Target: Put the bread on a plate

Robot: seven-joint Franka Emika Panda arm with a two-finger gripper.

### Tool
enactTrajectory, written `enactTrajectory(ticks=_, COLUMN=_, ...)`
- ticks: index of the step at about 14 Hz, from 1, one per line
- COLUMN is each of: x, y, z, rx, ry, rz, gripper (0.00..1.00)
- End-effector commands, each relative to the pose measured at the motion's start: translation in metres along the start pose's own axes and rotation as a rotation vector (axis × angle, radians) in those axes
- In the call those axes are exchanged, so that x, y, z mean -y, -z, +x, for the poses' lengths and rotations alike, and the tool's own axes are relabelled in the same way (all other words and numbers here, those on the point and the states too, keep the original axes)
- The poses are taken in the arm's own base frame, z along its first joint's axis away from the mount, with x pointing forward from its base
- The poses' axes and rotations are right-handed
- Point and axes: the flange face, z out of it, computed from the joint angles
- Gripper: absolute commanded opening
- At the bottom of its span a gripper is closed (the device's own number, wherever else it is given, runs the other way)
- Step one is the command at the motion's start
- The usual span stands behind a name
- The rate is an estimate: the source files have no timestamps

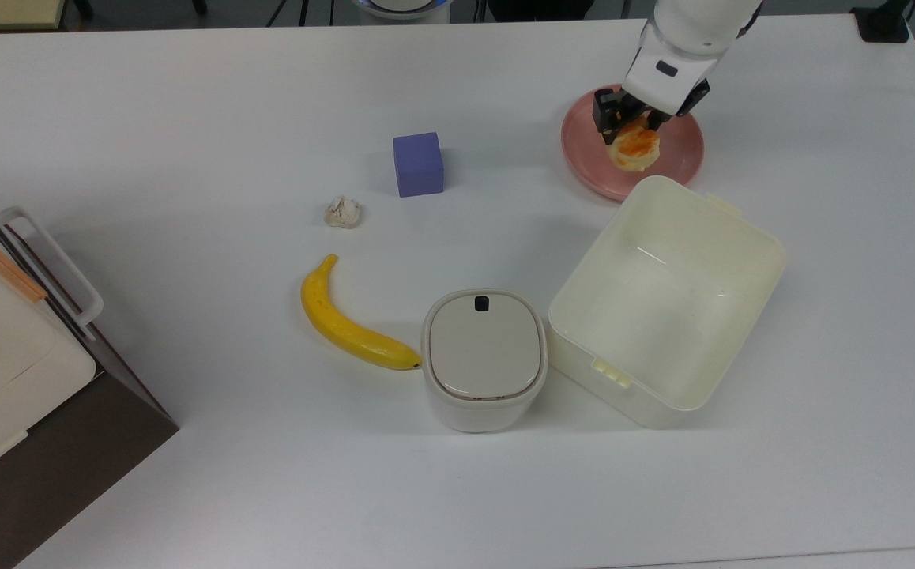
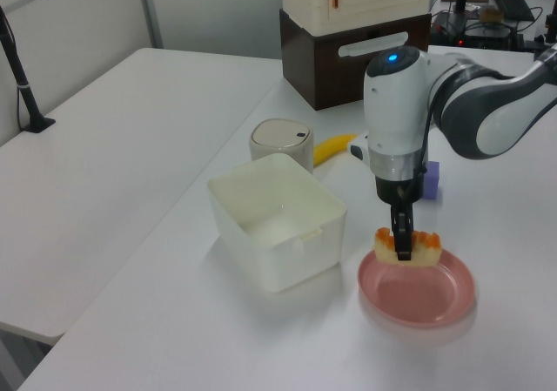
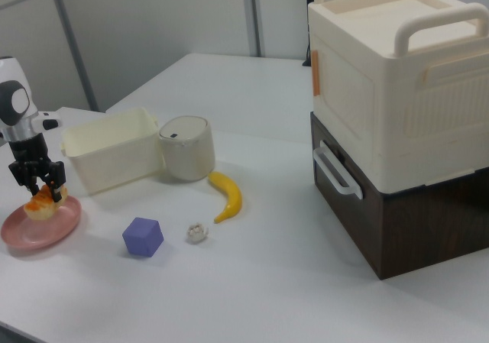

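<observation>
On the tabletop point(image 1: 189, 118), the plate point(image 1: 675, 158) lies at the top view's upper right, just beside the tub point(image 1: 667, 300) below it. The bread point(image 1: 636, 150) sits over the plate, between the fingers of the claw point(image 1: 636, 130). To the top view's left of the plate stands the block point(image 1: 418, 163), then the lumpy ball point(image 1: 344, 212). The banana point(image 1: 347, 320) lies below them, its tip touching the lidded canister point(image 1: 483, 359), which stands just left of the tub.
</observation>
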Motion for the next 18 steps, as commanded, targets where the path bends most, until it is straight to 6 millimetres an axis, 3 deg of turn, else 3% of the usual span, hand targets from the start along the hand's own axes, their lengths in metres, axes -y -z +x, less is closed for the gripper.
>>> enactTrajectory(ticks=1, x=0.005, y=0.003, z=-0.001, rx=-0.017, ry=-0.024, rz=0.015, gripper=1.0)
enactTrajectory(ticks=4, x=0.003, y=0.013, z=-0.004, rx=-0.013, ry=-0.018, rz=0.014, gripper=1.0)
enactTrajectory(ticks=6, x=-0.018, y=0.038, z=-0.003, rx=-0.004, ry=-0.046, rz=0.01, gripper=1.0)
enactTrajectory(ticks=9, x=-0.104, y=0.087, z=0.007, rx=0.028, ry=-0.114, rz=0.024, gripper=1.0)
enactTrajectory(ticks=12, x=-0.169, y=0.109, z=0.007, rx=0.016, ry=-0.175, rz=0.018, gripper=1.0)
enactTrajectory(ticks=14, x=-0.224, y=0.125, z=0.003, rx=0.021, ry=-0.203, rz=0.015, gripper=1.0)
enactTrajectory(ticks=15, x=-0.263, y=0.145, z=-0.001, rx=0.023, ry=-0.219, rz=0.017, gripper=1.0)
enactTrajectory(ticks=16, x=-0.284, y=0.16, z=-0.005, rx=0.018, ry=-0.238, rz=0.016, gripper=1.0)
enactTrajectory(ticks=18, x=-0.305, y=0.187, z=-0.01, rx=-0.015, ry=-0.27, rz=0.002, gripper=1.0)
